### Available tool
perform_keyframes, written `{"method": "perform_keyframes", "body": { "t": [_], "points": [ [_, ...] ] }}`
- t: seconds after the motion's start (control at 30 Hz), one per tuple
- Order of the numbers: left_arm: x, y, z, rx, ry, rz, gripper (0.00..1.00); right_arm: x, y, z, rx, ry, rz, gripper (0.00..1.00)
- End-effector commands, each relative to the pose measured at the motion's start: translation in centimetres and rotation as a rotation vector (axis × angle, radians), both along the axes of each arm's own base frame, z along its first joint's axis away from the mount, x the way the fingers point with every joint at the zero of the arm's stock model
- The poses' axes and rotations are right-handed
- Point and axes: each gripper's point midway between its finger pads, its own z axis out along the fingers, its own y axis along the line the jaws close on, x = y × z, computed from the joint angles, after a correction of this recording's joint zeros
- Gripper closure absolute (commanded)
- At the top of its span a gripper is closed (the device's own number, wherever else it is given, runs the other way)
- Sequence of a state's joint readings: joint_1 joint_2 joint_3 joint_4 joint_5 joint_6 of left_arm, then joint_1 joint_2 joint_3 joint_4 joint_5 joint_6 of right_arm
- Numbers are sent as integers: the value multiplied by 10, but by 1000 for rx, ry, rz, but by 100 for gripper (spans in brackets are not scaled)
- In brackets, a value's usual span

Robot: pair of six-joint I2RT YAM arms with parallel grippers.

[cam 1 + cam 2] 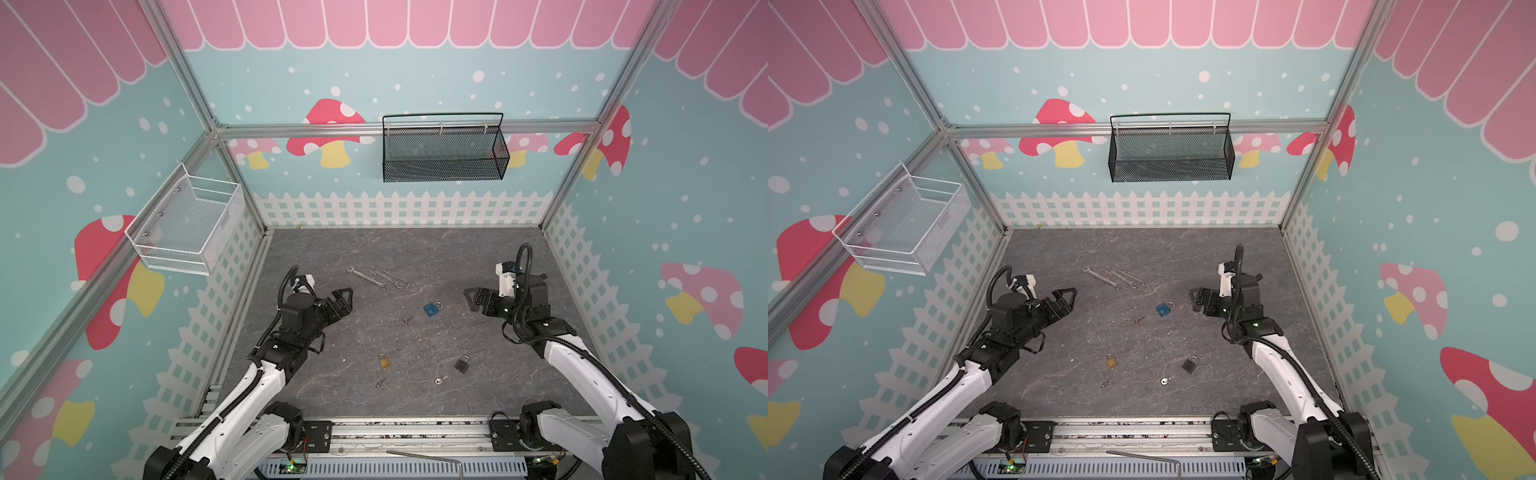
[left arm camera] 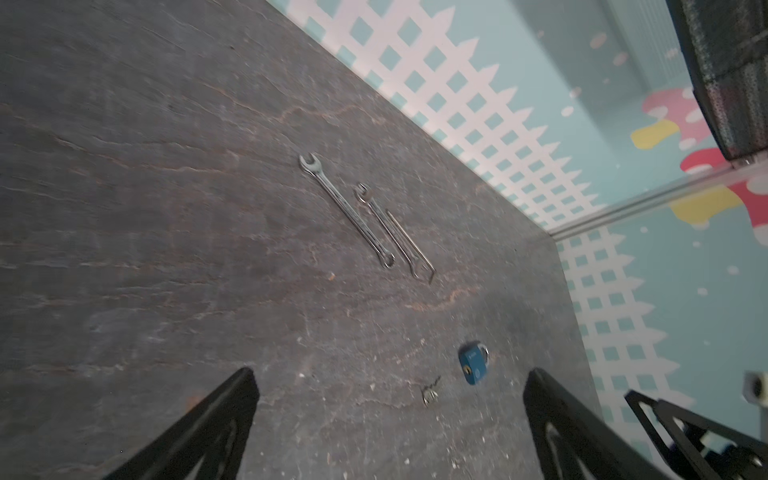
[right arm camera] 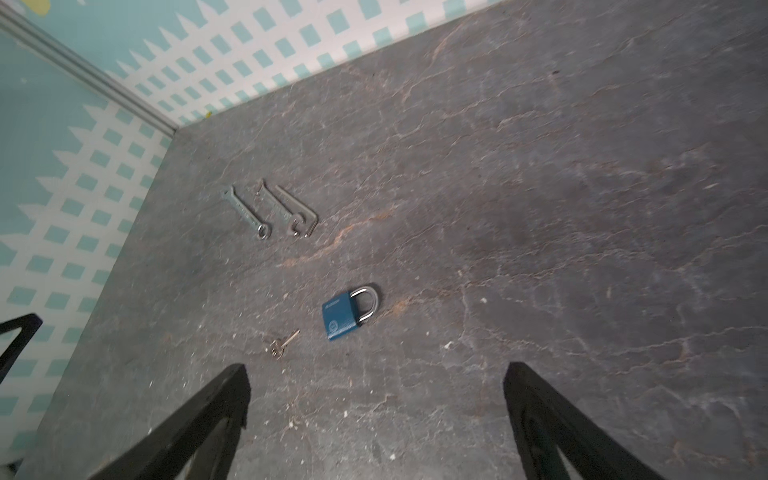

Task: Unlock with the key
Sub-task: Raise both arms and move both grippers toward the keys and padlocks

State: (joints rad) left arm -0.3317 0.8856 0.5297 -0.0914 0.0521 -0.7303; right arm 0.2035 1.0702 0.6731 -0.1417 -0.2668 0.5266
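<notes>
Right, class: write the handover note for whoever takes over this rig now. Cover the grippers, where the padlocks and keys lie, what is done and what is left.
Left gripper: open, empty, above the table left of centre.
Right gripper: open, empty, just right of the blue padlock.
Blue padlock: flat, shackle looks closed. A key lies near it, not touching.
Brass padlock and black padlock: nearer the robot, with a second key and a ringed key close by.
Wrenches: farther back.
Done: nothing, no key lifted.
Left: grasp a key, steady its lock, insert, turn.
</notes>
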Motion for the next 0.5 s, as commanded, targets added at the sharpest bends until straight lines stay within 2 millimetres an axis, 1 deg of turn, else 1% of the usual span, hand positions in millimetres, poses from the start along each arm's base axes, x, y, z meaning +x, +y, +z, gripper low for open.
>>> {"method": "perform_keyframes", "body": {
  "t": [0.0, 0.07, 0.17, 0.23, 0.47],
  "points": [
    [-18, -22, 2, 13, 42, -64, 0, -25, 19, -10, -37, 94, 103, 1],
    [-29, -38, 2, 16, 50, -116, 0, -38, 31, -16, -53, 135, 160, 2],
    [-44, -55, 0, 8, 63, -164, 0, -58, 46, -22, -75, 191, 226, 6],
    [-53, -64, -2, 10, 77, -188, 0, -74, 55, -26, -81, 221, 261, 8],
    [-79, -90, -13, 4, 123, -244, 0, -118, 74, -43, -91, 326, 338, 17]
  ]
}}
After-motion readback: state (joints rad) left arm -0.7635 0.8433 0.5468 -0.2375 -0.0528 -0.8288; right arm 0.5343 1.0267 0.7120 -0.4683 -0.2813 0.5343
